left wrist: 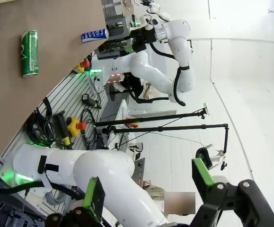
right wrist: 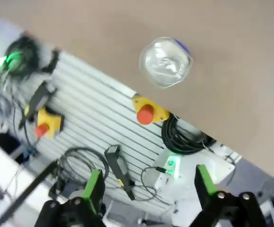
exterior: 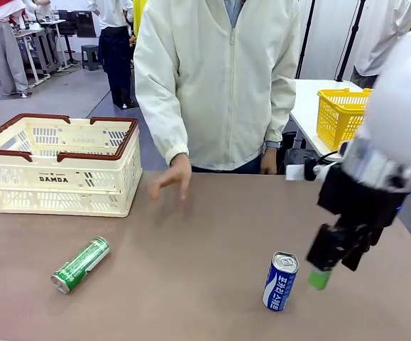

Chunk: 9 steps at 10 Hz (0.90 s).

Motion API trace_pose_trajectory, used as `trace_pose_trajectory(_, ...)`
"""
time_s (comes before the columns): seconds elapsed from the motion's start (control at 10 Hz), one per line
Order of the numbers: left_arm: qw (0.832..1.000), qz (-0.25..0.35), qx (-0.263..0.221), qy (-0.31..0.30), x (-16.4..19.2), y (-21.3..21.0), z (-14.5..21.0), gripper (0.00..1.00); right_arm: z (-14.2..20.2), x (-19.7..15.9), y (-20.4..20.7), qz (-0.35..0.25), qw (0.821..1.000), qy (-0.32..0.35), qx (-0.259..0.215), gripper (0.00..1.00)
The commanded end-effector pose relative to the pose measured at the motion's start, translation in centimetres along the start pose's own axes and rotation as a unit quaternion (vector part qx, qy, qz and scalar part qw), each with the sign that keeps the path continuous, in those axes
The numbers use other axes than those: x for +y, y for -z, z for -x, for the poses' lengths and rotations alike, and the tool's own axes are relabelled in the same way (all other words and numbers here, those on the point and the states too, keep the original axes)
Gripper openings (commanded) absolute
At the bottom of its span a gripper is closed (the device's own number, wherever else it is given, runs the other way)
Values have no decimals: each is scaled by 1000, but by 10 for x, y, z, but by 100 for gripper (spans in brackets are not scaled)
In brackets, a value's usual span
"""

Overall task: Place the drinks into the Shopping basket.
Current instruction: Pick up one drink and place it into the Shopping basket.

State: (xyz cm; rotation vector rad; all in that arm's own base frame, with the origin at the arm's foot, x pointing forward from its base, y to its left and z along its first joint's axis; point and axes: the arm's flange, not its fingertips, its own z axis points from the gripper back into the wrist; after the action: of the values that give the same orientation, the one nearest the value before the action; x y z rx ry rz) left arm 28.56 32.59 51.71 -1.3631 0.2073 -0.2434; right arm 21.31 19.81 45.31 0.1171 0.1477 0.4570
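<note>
Right arm (exterior: 404, 92), right side of the front view: glossy white shell, silver ring at the wrist, then a black right gripper (exterior: 335, 272) tipped with a green pad (exterior: 319, 279). Left gripper (left wrist: 146, 182), bottom of its wrist view — black links, bolt heads, green pads (left wrist: 95, 194). Top centre of the front view, a cream zip jacket (exterior: 219, 78) — elastic cuffs, watch (exterior: 272, 144).

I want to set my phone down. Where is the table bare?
Bare: the table middle, between green can, blue can and the person's hand; also the far right, behind the blue can. Crowded: the right tool beside the blue can; the basket at far left.
</note>
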Motion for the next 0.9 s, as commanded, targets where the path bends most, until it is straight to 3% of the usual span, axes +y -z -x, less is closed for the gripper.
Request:
trace_pose_trajectory(0.0,1000,-5,1,-2,-2,1,1,100,-31,8,25,12,996,91,22,100)
trace_pose_trajectory(0.3,1000,-5,1,-2,-2,1,1,100,-54,8,50,-10,986,161,-42,100)
trace_pose_trajectory(0.6,1000,-5,1,-2,-2,1,1,100,-69,3,76,-2,983,175,-62,100)
trace_pose_trajectory(0.8,1000,-5,1,-2,-2,1,1,100,-73,-1,93,3,983,180,-44,100)
